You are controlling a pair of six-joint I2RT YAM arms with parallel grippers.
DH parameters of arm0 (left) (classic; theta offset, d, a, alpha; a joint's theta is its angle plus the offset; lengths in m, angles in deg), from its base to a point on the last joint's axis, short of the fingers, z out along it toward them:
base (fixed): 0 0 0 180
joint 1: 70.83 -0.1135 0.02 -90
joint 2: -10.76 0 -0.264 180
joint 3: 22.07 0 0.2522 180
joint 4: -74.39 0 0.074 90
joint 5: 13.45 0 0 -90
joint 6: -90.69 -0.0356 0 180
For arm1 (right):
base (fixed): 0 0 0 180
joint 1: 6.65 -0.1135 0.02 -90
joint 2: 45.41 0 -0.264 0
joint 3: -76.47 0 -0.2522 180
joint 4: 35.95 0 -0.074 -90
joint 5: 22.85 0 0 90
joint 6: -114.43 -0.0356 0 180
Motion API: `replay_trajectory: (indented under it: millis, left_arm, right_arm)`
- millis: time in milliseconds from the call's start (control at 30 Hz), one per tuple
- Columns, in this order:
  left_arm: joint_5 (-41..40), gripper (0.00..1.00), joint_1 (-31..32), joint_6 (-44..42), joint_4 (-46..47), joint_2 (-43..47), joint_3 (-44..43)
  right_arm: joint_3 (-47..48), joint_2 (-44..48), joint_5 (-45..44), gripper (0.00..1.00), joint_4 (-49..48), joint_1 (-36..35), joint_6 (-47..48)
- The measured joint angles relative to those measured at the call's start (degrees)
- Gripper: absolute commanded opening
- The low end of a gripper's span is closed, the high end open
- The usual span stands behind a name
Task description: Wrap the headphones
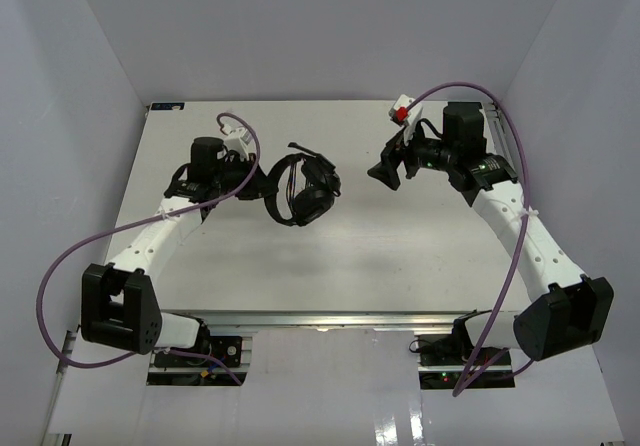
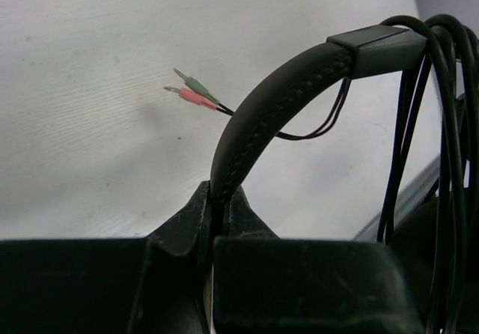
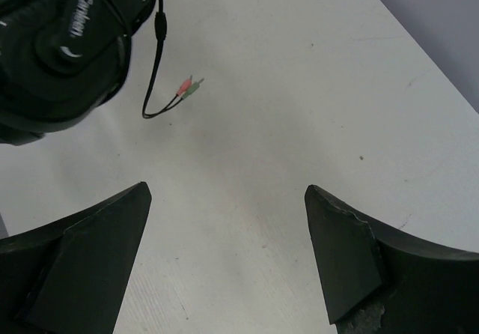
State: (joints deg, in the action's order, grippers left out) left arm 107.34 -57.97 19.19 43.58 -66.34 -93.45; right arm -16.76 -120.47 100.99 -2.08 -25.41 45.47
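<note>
The black headphones (image 1: pixel 312 198) are near the middle of the table, held by their headband. My left gripper (image 1: pixel 266 186) is shut on the thin headband (image 2: pixel 277 98), which arches up and to the right out of the jaws (image 2: pixel 222 199). Several turns of the thin black cord (image 2: pixel 443 132) hang over the headband's far end. The pink and green plug tips (image 2: pixel 196 94) stick out free beyond the band, well above the table. My right gripper (image 1: pixel 386 174) stands open to the right of the headphones, holding nothing. In its wrist view an earcup (image 3: pixel 63 46) and the plug tips (image 3: pixel 188 87) show beyond the open gripper (image 3: pixel 228 199).
The white table (image 1: pixel 400 256) ends at a metal rail near the arm bases. Grey walls close in the left, right and back sides. Purple robot cables (image 1: pixel 505 266) loop beside each arm.
</note>
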Motion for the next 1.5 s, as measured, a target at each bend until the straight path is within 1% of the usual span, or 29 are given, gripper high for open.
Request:
replay_trajectory:
  millis: [200, 367, 500, 667, 800, 1033, 1133, 1200, 1267, 1300, 1400, 1500]
  left_arm:
    - [-7.6, 0.0, 0.0, 0.5, 7.3, -1.2, 9.2]
    - [-13.2, 0.0, 0.0, 1.0, 14.8, -6.1, 11.2]
    - [-16.5, 0.0, 0.0, 1.5, 19.6, -11.1, 11.3]
    - [-19.9, 0.0, 0.0, 2.3, 23.4, -18.8, 10.7]
    - [-20.7, 0.0, -0.1, 2.9, 24.2, -21.8, 9.6]
    - [-22.8, 0.0, 1.0, 2.9, 24.6, -26.8, 3.7]
    - [-23.9, 0.02, 1.5, 2.7, 24.1, -28.0, 1.9]
    - [-24.5, 0.15, 1.8, 2.2, 23.4, -28.4, 0.9]
    - [-25.0, 0.32, 2.2, 1.8, 22.4, -28.8, -0.1]
    - [-25.4, 0.38, 2.4, 1.6, 21.7, -29.1, -0.8]
    - [-26.5, 0.51, 2.8, 0.7, 20.1, -30.4, -3.3]
    - [-27.5, 0.59, 3.2, 0.0, 17.9, -31.0, -5.6]
  right_arm:
    - [-5.0, 3.0, 0.0, 0.9, -1.0, 0.0, -1.0]
    - [-8.7, 4.3, 0.0, 0.9, -2.0, 0.0, -1.7]
    - [-10.6, 4.6, 0.0, 0.9, -2.3, 0.0, -2.2]
    - [-11.0, 4.8, 0.0, 0.9, -2.4, 0.1, -2.5]
    - [-11.8, 5.3, 0.0, 0.9, -3.7, 0.3, -2.7]
    - [-13.0, 5.4, 0.0, 0.9, -4.1, 0.5, -2.7]
    - [-13.1, 5.4, 0.0, 0.9, -4.4, 0.7, -2.7]
    - [-13.4, 5.4, 0.0, 0.9, -4.7, 0.7, -2.7]
    - [-13.7, 5.4, 0.0, 0.9, -4.9, 0.8, -2.7]
    - [-13.8, 5.4, 0.1, 0.9, -4.9, 0.8, -2.7]
    - [-13.8, 5.4, 0.2, 0.9, -5.0, 0.8, -2.7]
    - [-13.8, 5.4, 0.4, 0.9, -5.2, 0.8, -2.7]
